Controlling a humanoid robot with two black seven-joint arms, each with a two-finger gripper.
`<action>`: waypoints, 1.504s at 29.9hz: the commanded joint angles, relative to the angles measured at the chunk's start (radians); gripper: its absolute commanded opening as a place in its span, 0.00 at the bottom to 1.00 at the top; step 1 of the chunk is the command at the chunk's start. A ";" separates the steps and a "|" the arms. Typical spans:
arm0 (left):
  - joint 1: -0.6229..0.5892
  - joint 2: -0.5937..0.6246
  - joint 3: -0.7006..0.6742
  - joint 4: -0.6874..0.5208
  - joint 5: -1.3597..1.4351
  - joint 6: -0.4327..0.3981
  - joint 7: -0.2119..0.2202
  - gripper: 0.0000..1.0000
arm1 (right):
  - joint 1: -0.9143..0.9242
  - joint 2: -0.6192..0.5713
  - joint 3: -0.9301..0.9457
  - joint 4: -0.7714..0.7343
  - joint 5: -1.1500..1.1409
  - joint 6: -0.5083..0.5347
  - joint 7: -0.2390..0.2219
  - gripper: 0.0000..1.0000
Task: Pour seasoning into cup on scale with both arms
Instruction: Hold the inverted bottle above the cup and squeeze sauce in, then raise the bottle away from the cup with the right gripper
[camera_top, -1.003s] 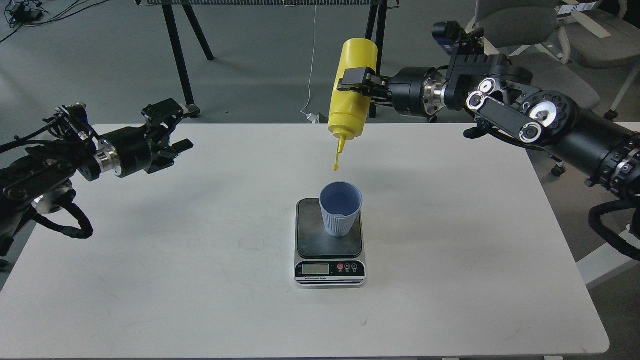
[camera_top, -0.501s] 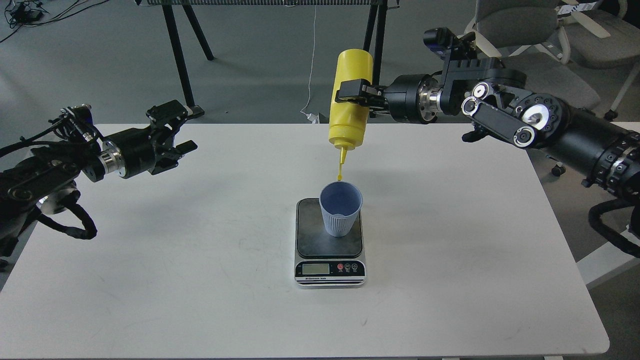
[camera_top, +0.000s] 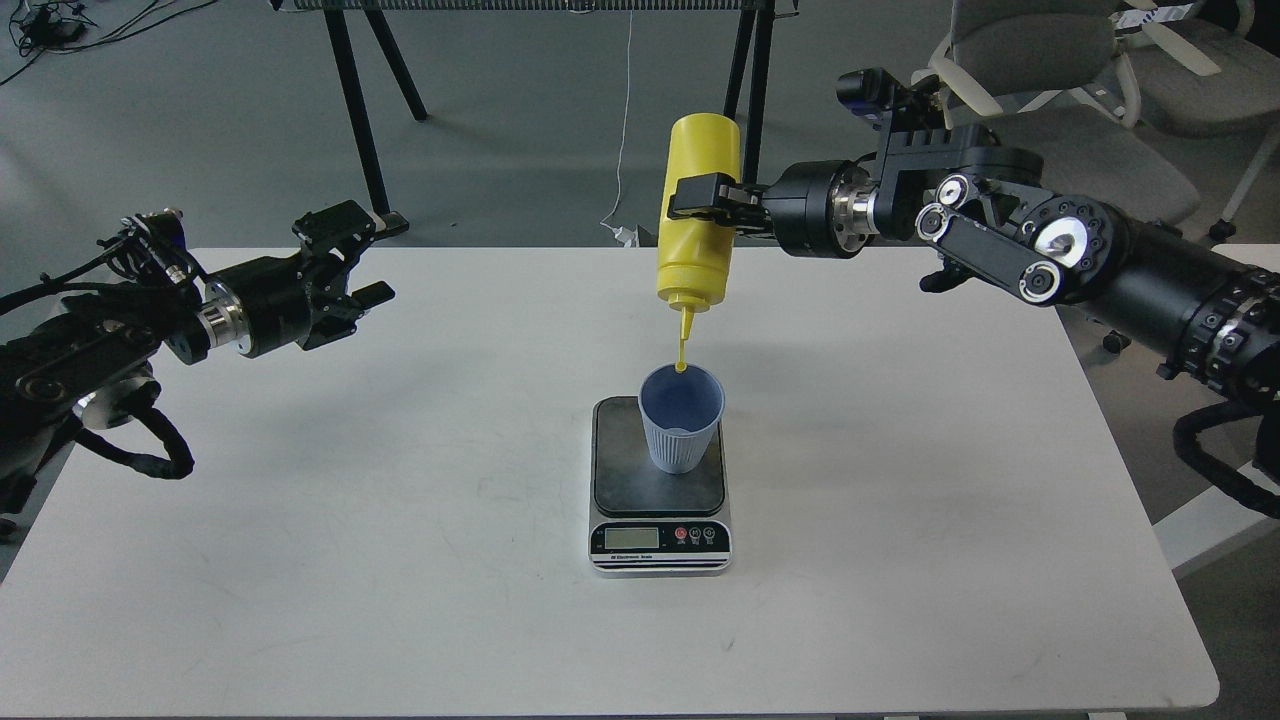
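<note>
White table (camera_top: 300, 560) — office chairs (camera_top: 1050, 60) behind, easel legs (camera_top: 355, 110) beyond.

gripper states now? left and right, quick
Left gripper: open, empty, hanging above the table's left side.
Right gripper: shut on the yellow seasoning bottle, held nozzle down over the cup.

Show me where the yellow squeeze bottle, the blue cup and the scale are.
yellow squeeze bottle (camera_top: 692, 255), head view, on its lower body.
blue cup (camera_top: 678, 445), head view, on its ribbed outer wall.
scale (camera_top: 632, 480), head view, on bare dark platform.
</note>
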 joint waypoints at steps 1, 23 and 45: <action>0.001 0.000 0.000 0.000 0.001 0.000 0.000 0.99 | 0.004 0.002 0.061 -0.010 0.012 -0.003 0.003 0.10; -0.001 0.000 0.012 0.000 0.012 0.000 0.000 0.99 | -0.255 -0.329 0.558 0.045 1.159 0.051 -0.023 0.09; 0.015 0.000 0.014 -0.002 0.032 0.000 0.000 0.99 | -0.918 -0.288 1.026 0.360 1.640 0.051 -0.025 0.10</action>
